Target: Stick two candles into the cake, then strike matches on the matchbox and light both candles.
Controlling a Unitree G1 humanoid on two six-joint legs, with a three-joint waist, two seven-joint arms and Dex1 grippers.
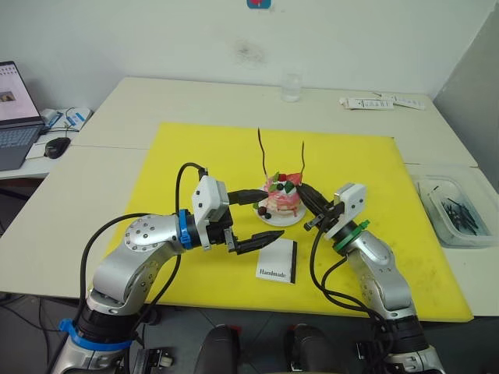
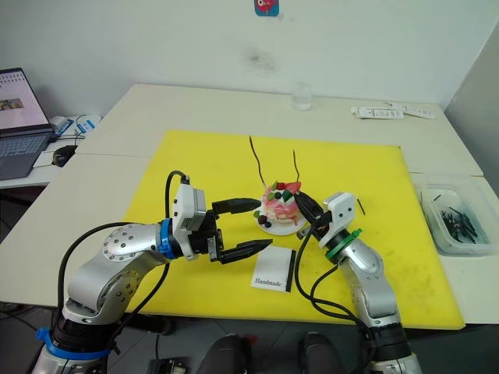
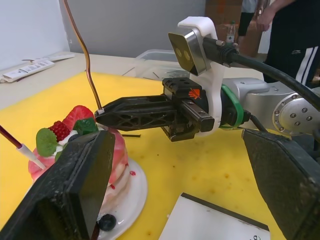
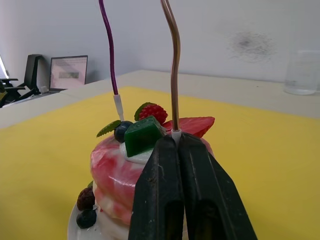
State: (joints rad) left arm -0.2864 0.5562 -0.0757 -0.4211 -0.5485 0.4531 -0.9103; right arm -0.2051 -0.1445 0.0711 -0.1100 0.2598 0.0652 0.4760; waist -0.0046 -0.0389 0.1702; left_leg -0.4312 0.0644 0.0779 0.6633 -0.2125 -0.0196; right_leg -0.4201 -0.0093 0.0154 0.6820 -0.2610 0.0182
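Right gripper [image 4: 176,142]: jaws pinched together at the white foot of the nearer candle [image 4: 174,70], right where it meets the cream. It seems to have the candle's base nipped, though the exact contact is hard to make out.
Candle axis: both stand close to upright, rising well above the cake [image 1: 282,199]. The second candle [image 4: 110,50] is planted on the left side of the cake, free of either gripper.
Left gripper [image 1: 260,214]: jaws spread wide and holding nothing. One finger reaches toward the plate's edge, the other hangs well above the yellow mat [image 1: 187,156] just beside the matchbox [image 1: 277,261].
Key relation: the matchbox lies flat between the two arms, closer to the left gripper's lower finger than to the right one, black strip along its side.
Matches [image 1: 460,212]: dark sticks in the clear tray [image 1: 444,234] off the mat's right edge, well apart from the cake. The right arm is the nearer one for that reach.
Stage: I'd say seating is nearly finished and striking not yet begun.
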